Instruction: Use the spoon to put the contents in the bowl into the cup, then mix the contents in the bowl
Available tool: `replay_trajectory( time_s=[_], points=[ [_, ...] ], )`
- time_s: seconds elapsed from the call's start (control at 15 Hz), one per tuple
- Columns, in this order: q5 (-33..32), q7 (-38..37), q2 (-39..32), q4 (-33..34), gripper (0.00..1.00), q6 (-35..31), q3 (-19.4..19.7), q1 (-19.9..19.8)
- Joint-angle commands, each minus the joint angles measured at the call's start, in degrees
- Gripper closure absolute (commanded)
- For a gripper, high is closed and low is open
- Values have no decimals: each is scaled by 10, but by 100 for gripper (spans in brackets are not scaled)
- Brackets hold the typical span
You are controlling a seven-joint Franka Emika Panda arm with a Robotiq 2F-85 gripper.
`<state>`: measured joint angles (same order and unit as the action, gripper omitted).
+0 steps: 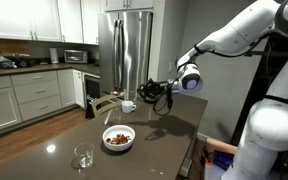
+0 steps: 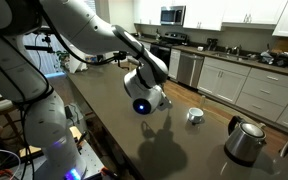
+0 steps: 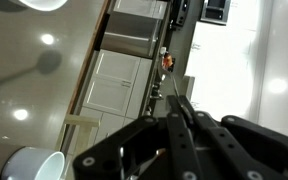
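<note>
Steel-dark fingers of the end effector (image 3: 178, 118) are being held nearly closed, and the thin spoon (image 3: 170, 85) is being pinched between them, its shaft running out ahead of the fingertips. Something small and orange-red is being carried at the spoon's far tip in the wrist view. Whether it is a piece of the contents cannot be told. The spoon is probably being gripped by its handle end so that the working end can be reached into a vessel while the fingers are held clear of the rim.

In an exterior view the end effector (image 1: 151, 95) is being held above the dark counter (image 1: 174, 130). The cup (image 1: 128, 105) is sitting just beside and slightly below its fingertips. The bowl (image 1: 119, 138) is standing farther off on that same side, with the contents (image 1: 117, 137) heaped inside it. This closeness to the cup is being judged as suited to tipping a spoonful into it. At that distance the spoon itself is not being made out.

Counted: one spoon, one bowl, one heap of contents, one cup, one clear glass (image 1: 83, 156) past the bowl, and one kettle (image 2: 246, 140) well apart, beyond the cup.
</note>
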<state>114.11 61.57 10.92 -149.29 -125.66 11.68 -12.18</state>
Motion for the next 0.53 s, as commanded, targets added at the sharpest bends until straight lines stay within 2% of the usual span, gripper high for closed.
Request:
replay_trajectory(
  time_s=[0.0,0.47],
  points=[
    [50,22,-18,27,97,8,-2,-14],
    [110,50,-59,79,97,-6,6,-27]
  ],
)
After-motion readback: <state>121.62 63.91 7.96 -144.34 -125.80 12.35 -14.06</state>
